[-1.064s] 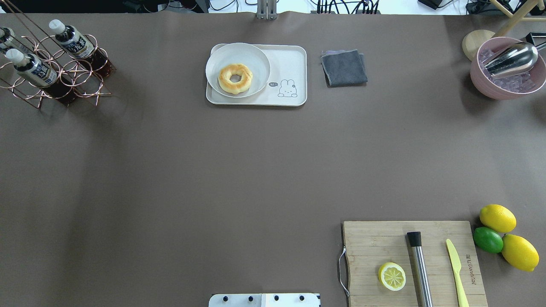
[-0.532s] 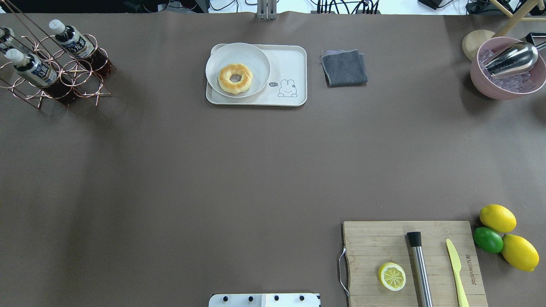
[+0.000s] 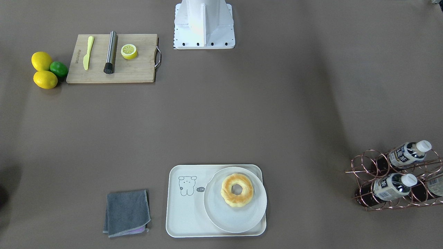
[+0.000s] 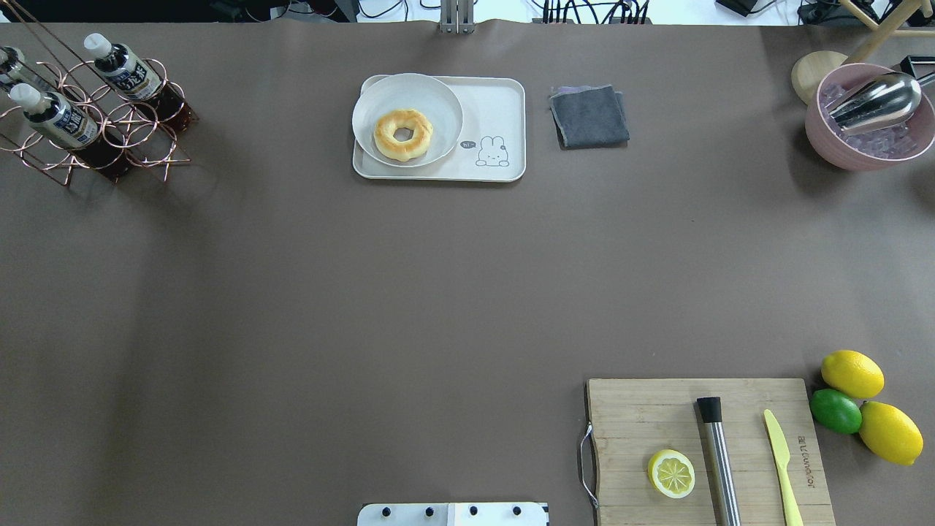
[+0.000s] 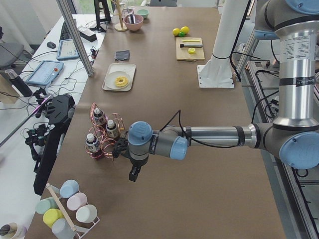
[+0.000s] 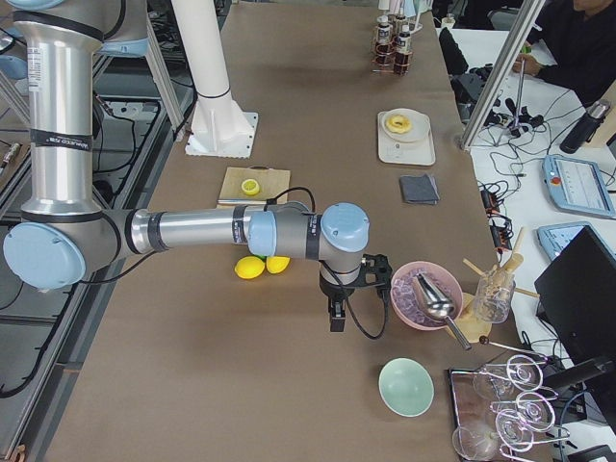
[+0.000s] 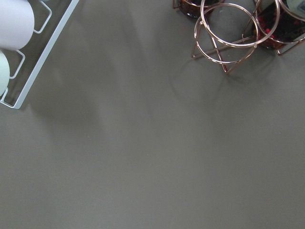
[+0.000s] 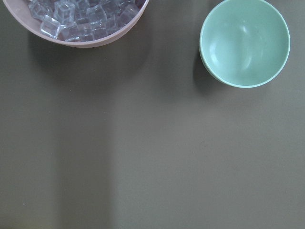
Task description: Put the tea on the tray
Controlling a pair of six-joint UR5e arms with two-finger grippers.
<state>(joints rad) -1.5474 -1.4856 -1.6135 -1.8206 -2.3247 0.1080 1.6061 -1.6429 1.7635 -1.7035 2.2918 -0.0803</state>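
- Tea [image 4: 120, 69]: three alike bottles lie tilted in a copper wire rack [image 4: 146, 120] at the far left of the worktop [image 4: 365, 292]. Caps are white and the contents dark. None is on the tray.
- Tray [image 4: 497, 102]: far centre of the worktop, well apart from the rack. A white plate [image 4: 409, 88] with a doughnut [image 4: 402, 134] fills its left part. The right part, with the line-drawn animal, is bare.
- Left pincer [image 5: 132, 177]: hangs over bare worktop just beside the rack, pointing down and holding nothing that I can see. It shows in the left side view only, so I cannot tell whether its jaws are apart or together. Its wrist view shows the rack's rings at the upper right and pastel cups [image 7: 14, 24] at the upper left.
- Right pincer [image 6: 334, 325]: hangs over the worktop at the right end, near the pink bowl [image 6: 409, 313]. It shows in the right side view only, so its jaw state cannot be told.
- Pink bowl: holds ice cubes and a steel scoop [image 4: 876, 101].
- Green bowl [image 8: 244, 43]: empty, near the pink bowl.
- Grey cloth [image 4: 589, 115]: folded, just right of the tray.
- Board [image 4: 635, 416]: near right. It carries a lemon half [image 4: 671, 473], a steel muddler [image 4: 719, 460] and a yellow knife [image 4: 781, 460].
- Two lemons [image 4: 852, 373] and a lime [image 4: 836, 410]: touching one another, just right of the board.
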